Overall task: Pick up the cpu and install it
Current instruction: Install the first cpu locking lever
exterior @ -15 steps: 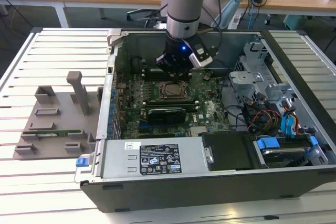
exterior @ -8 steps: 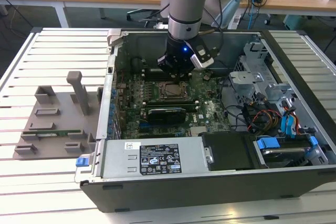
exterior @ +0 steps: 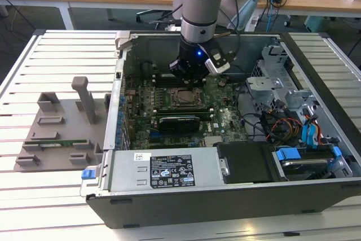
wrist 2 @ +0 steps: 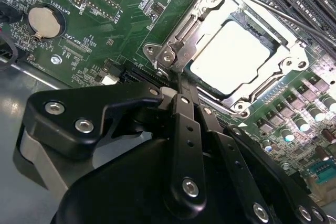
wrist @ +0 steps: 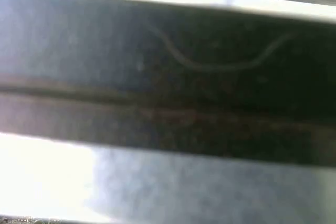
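Hovering inside the open computer case, the gripper hangs just above the green motherboard. The cpu already sits in its socket frame, close beside the fingertips. In the second wrist view the jaws appear pressed together, holding nothing.

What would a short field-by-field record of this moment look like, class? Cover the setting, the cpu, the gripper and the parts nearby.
setting: open computer case lying on a slatted table
cpu: pale square chip seated in the motherboard socket, inside the metal socket frame
gripper: fingers closed together, empty, at the corner of the socket frame
arm: over the motherboard in the exterior view
nearby: coin battery on the board; grey fixture on the table at the exterior view's left
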